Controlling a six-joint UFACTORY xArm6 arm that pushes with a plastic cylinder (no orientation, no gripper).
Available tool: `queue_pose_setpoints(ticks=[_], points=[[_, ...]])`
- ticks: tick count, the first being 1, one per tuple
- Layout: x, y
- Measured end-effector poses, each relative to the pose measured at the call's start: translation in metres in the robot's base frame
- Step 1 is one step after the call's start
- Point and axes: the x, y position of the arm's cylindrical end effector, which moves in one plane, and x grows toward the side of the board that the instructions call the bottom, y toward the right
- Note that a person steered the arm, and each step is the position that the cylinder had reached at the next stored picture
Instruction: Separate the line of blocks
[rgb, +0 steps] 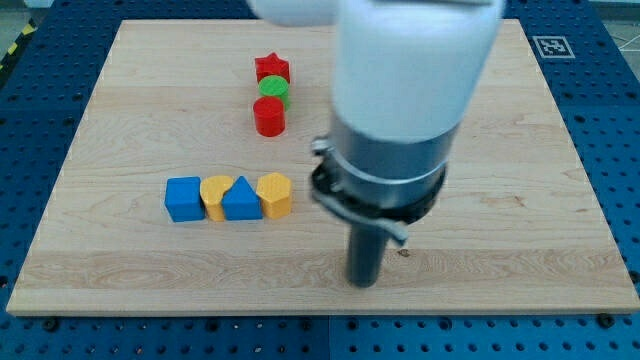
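The line of four blocks lies on the worktop (480, 200) toward the view's left of my tip (364, 284) and slightly above it, well apart from it: a blue cube (183, 198) at the far end, then a yellow block (215, 197), a blue triangular block (241, 199), and a yellow block (274, 195) nearest my tip, each touching its neighbour. Farther off, toward the view's top and left of my tip, three more blocks stand in a short column: a red star (271, 69), a green cylinder (273, 88) and a red cylinder (269, 116). There is no claw here, only the rod, so nothing is grasped; my tip touches no block.
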Motion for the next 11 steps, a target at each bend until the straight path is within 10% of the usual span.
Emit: queue_pose_setpoints(ticks=[3, 11], points=[[0.0, -0.126], [-0.109, -0.149]])
